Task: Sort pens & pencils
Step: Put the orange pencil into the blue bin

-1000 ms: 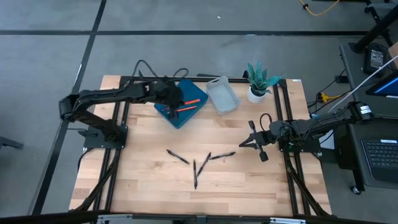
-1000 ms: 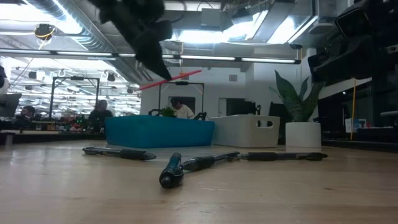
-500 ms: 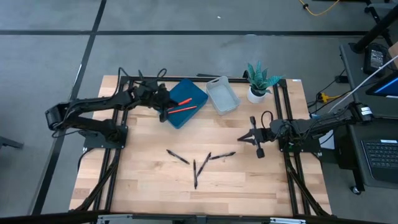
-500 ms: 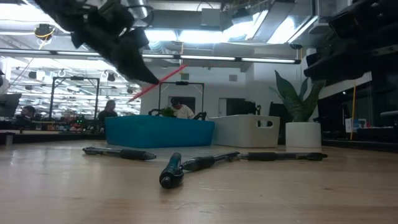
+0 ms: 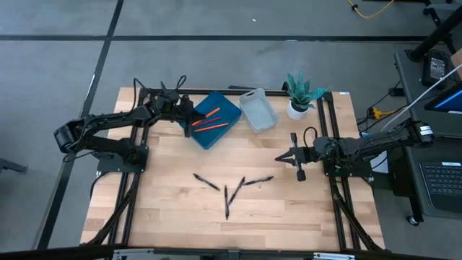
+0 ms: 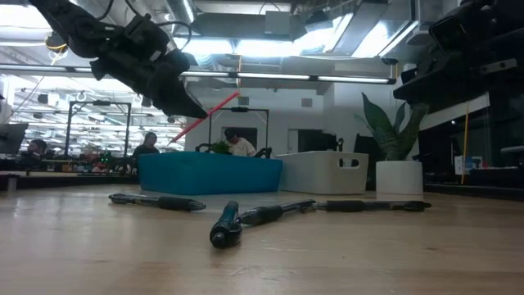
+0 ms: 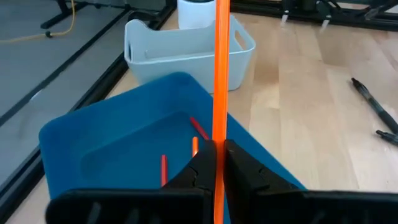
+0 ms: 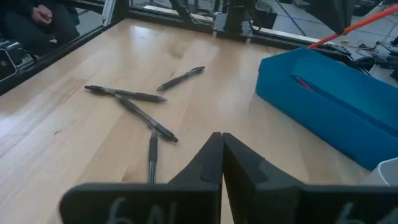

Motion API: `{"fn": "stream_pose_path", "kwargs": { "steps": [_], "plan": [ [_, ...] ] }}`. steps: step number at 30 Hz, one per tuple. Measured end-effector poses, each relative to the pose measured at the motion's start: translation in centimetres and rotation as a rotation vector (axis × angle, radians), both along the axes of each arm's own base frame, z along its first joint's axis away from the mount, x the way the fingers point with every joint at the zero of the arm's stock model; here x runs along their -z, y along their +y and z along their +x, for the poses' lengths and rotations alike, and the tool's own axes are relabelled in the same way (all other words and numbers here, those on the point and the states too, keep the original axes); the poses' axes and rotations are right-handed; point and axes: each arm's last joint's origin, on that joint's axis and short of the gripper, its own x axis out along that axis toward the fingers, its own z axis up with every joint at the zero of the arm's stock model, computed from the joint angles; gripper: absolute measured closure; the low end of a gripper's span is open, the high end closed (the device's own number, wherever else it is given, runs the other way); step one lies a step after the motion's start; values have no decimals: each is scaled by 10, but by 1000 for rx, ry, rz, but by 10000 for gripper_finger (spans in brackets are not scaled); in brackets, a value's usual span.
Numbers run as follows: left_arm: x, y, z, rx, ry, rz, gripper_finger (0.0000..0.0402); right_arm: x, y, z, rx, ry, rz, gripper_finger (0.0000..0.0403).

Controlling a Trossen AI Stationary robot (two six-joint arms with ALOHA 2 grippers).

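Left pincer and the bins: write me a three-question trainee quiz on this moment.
1. True or false: the left pincer is shut on an orange pencil.
2. How many black pens lie on the table?
3. Which bin already holds pencils: A) the blue bin, B) the white bin?

Key: 1 true. 2 four. 3 A.

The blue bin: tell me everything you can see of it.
The blue bin is a shallow rectangular tray of what looks like plastic, with rounded corners and low walls. It sits upright near the table's far edge, turned at an angle, close beside a pale grey bin. Red and orange pencils lie inside. The left gripper, shut on an orange pencil, hangs over its near-left rim.
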Motion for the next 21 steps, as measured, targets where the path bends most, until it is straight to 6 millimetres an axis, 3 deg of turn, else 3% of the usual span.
{"fn": "stream_pose_path", "kwargs": {
  "steps": [16, 21],
  "plan": [
    [32, 33, 21, -76, 154, -151, 390, 0, 0, 0, 1, 0, 2, 391],
    [30, 44, 32, -96, 261, -196, 390, 0, 0, 0, 1, 2, 2, 391]
  ]
}}
